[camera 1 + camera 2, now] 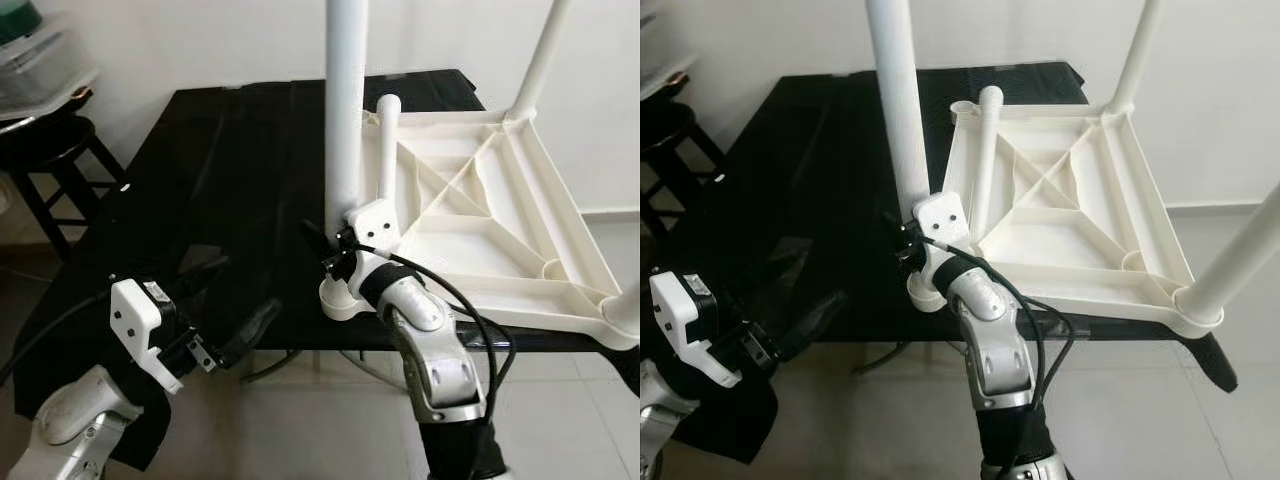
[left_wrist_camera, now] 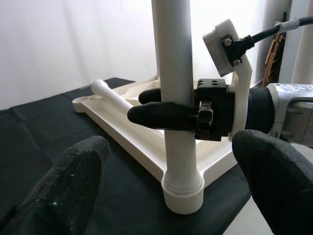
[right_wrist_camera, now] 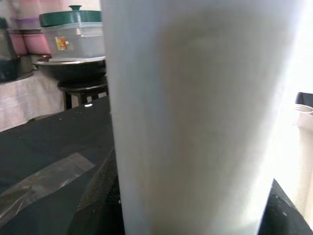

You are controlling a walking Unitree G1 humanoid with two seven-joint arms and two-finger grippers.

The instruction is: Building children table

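A white plastic tabletop (image 1: 480, 230) lies upside down on a black table (image 1: 230, 170). A white leg (image 1: 343, 110) stands upright in the socket at its near left corner, and my right gripper (image 1: 338, 245) is shut on it low down; the leg (image 3: 195, 117) is close up in the right wrist view. A loose leg (image 1: 386, 150) lies across the tabletop's underside. Two more legs stand at the far right corner (image 1: 540, 55) and the near right corner (image 1: 1240, 260). My left gripper (image 1: 262, 318) hovers open, low and to the left of the held leg (image 2: 176, 98), its fingers (image 2: 73, 181) spread wide.
A dark stool (image 1: 50, 150) with stacked plastic containers (image 1: 30, 60) stands at the back left by the white wall. The tabletop overhangs the black table's front right edge. Pale tiled floor (image 1: 560, 410) lies below.
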